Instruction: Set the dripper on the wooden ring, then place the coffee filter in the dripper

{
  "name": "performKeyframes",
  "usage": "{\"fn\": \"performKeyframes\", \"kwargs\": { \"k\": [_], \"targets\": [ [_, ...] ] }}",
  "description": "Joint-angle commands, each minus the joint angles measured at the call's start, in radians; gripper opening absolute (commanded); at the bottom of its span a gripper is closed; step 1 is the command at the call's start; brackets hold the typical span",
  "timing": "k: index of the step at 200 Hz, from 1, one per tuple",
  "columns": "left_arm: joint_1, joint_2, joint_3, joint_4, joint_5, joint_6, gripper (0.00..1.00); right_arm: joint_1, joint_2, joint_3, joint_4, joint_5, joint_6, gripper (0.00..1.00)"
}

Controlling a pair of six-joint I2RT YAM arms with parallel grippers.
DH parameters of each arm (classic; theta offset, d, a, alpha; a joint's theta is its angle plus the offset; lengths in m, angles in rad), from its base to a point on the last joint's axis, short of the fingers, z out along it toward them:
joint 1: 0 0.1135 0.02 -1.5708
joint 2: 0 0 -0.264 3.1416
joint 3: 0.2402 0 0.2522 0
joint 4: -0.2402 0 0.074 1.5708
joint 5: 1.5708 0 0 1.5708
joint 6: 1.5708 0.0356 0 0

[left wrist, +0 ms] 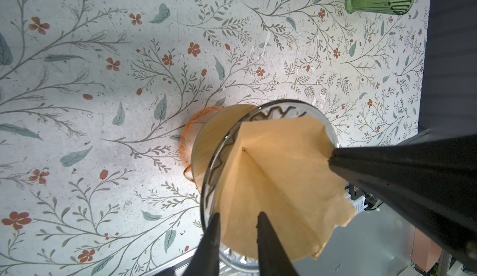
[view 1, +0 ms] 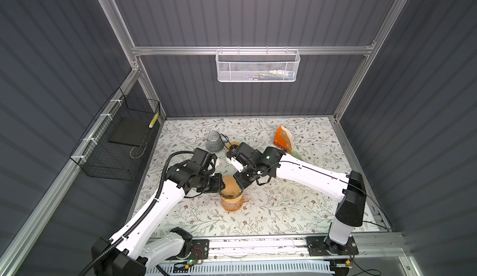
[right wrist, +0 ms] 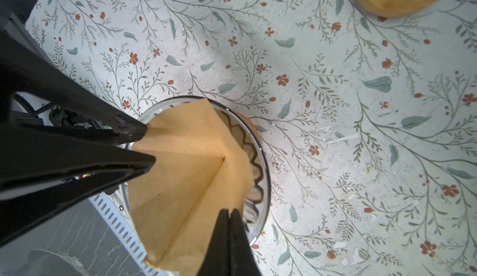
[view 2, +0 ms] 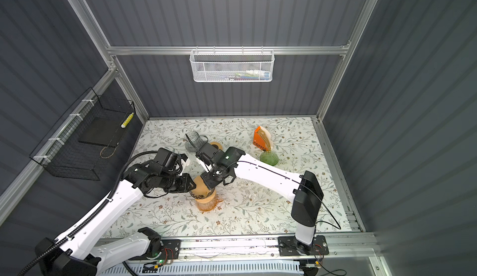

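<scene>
The left arm (view 1: pixel 157 205) and right arm (view 1: pixel 309 174) have white shells with black joints. A ribbed black hose (view 1: pixel 170 158) follows the left arm, a thin black cable (view 1: pixel 378 207) the right. The fingers (left wrist: pixel 268 249) are black and tapered, and the base plates (view 1: pixel 313 246) are black with screws.

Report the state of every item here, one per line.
dripper, upright on the orange carafe
coffee filter, opened into a cone inside the dripper
right gripper, shut on the coffee filter's edge
left gripper, jaws slightly apart astride the dripper rim; grip unclear
filter holder, upright, filters inside
</scene>
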Motion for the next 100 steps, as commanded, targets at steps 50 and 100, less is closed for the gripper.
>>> {"fn": "performKeyframes", "kwargs": {
  "k": [50, 100],
  "targets": [
    [-0.005, 0.019, 0.017, -0.006, 0.002, 0.006, 0.26, -0.008, 0.014, -0.043, 0.023, -0.004, 0.006, 0.03],
    [-0.005, 0.033, 0.012, 0.002, 0.006, 0.009, 0.26, -0.007, 0.017, -0.060, 0.025, 0.008, 0.006, 0.02]
  ]
}}
